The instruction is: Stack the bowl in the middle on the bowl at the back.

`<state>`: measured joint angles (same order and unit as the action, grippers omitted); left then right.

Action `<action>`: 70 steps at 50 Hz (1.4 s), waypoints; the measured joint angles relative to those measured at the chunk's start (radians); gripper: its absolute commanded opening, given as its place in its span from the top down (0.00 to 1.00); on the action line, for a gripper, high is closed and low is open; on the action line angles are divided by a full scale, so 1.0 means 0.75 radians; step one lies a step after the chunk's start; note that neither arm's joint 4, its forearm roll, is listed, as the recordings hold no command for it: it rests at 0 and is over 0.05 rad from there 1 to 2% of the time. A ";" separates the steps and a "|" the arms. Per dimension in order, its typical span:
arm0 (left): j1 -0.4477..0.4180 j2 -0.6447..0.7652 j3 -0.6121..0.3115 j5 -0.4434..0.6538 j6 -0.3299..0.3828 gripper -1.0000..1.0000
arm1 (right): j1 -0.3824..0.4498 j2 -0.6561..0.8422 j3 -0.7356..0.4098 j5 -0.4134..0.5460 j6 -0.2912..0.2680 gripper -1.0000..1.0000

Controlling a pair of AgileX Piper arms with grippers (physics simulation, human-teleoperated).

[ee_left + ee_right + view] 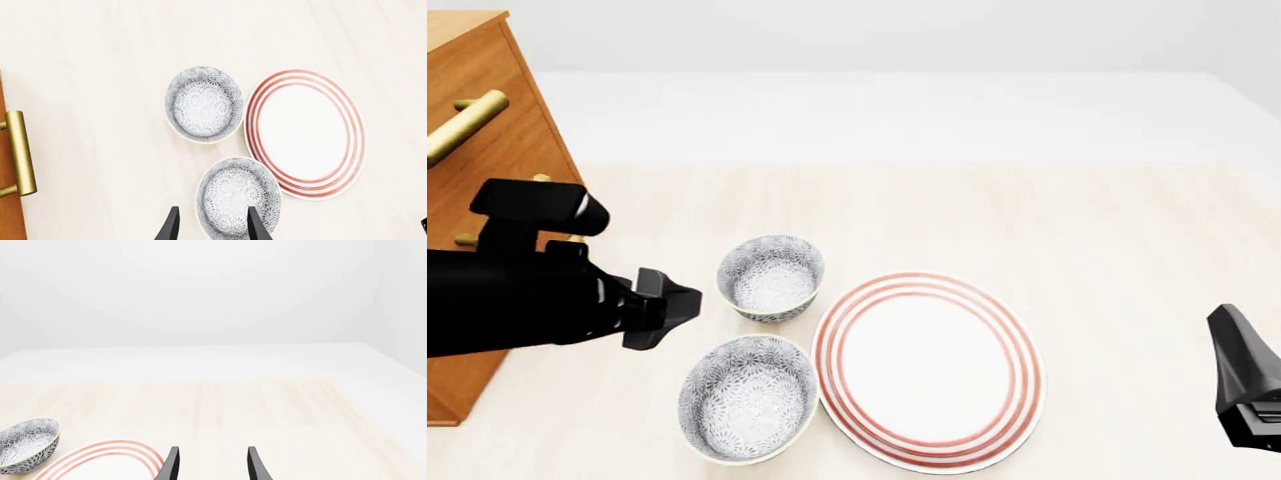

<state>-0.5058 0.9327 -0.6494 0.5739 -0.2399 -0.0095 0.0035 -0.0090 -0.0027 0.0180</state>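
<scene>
Left hand [211,225] hovers over the near bowl [747,398], fingers apart.
Far bowl [771,277] sits beside the plate [928,368]; right hand [211,465] spread too.

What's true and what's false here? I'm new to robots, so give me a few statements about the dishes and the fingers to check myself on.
1. The two bowls are already stacked. False: the back bowl and the nearer bowl sit apart on the table.
2. The plate has red rings. True.
3. The left fingers grip a bowl. False: they are spread open and hold nothing.
4. A wooden cabinet with a brass handle stands on the left. True.
5. The right fingers are open. True.
</scene>
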 measured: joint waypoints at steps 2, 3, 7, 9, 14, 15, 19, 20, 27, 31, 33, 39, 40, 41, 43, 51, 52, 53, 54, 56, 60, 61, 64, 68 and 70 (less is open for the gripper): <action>0.001 0.005 0.017 -0.014 -0.010 0.00 | 0.000 0.000 0.000 0.000 0.000 0.00; 0.001 0.008 0.026 -0.022 -0.016 0.00 | 0.000 0.000 0.000 0.000 0.000 0.00; -0.003 0.016 0.063 -0.053 -0.039 0.00 | 0.000 -0.001 -0.001 0.000 0.000 0.00; -0.006 0.020 0.081 -0.068 -0.049 0.00 | 0.000 -0.001 -0.001 0.000 0.000 0.00; -0.012 0.033 0.127 -0.111 -0.077 0.00 | 0.000 -0.001 -0.001 0.000 0.001 0.00; -0.013 0.036 0.137 -0.122 -0.084 0.00 | 0.000 -0.001 -0.001 0.000 0.001 0.00; -0.016 0.055 0.176 -0.169 -0.107 0.00 | 0.001 0.000 -0.001 0.000 0.001 0.00; -0.016 0.062 0.187 -0.183 -0.113 0.00 | 0.001 0.000 -0.001 0.000 0.001 0.00; -0.016 0.106 0.247 -0.274 -0.149 0.00 | 0.001 0.000 -0.002 0.000 0.002 0.00; -0.020 0.132 0.278 -0.325 -0.171 0.00 | 0.000 0.000 -0.002 0.000 0.003 0.00; -0.022 0.145 0.292 -0.350 -0.183 0.00 | 0.000 0.000 -0.002 -0.001 0.003 0.00; -0.028 0.185 0.333 -0.426 -0.214 0.00 | 0.000 0.000 -0.002 0.000 0.003 0.00; -0.029 0.192 0.339 -0.438 -0.219 0.00 | 0.000 0.001 -0.002 0.000 0.003 0.00; -0.029 0.199 0.346 -0.450 -0.223 0.00 | 0.000 0.001 -0.002 0.000 0.003 0.00; -0.031 0.213 0.358 -0.475 -0.231 0.00 | 0.000 0.001 -0.003 0.000 0.003 0.00; -0.040 0.275 0.403 -0.573 -0.259 0.00 | 0.000 0.000 -0.003 0.000 0.003 0.00; -0.042 0.282 0.408 -0.586 -0.262 0.00 | 0.000 0.000 -0.003 0.000 0.003 0.00; -0.043 0.290 0.414 -0.599 -0.265 0.00 | 0.000 0.000 -0.003 0.000 0.003 0.00; -0.045 0.299 0.420 -0.612 -0.268 0.00 | 0.000 0.000 -0.003 0.000 0.003 0.00; -0.048 0.315 0.432 -0.638 -0.274 0.00 | 0.000 0.000 -0.003 0.000 0.003 0.00; -0.053 0.349 0.455 -0.689 -0.284 0.00 | 0.001 0.000 -0.003 0.000 0.003 0.00; -0.054 0.357 0.460 -0.702 -0.286 0.00 | 0.001 0.000 -0.003 0.000 0.003 0.00; -0.055 0.382 0.476 -0.737 -0.291 0.00 | 0.001 0.000 -0.003 0.000 0.003 0.00; -0.055 0.410 0.493 -0.776 -0.295 0.00 | 0.001 0.000 -0.003 0.000 0.003 0.00; -0.055 0.422 0.500 -0.792 -0.296 0.00 | 0.001 0.000 -0.004 0.000 0.003 0.00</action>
<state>-0.5472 1.2490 -0.2743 -0.0205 -0.4622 -0.0084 0.0037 -0.0117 -0.0029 0.0205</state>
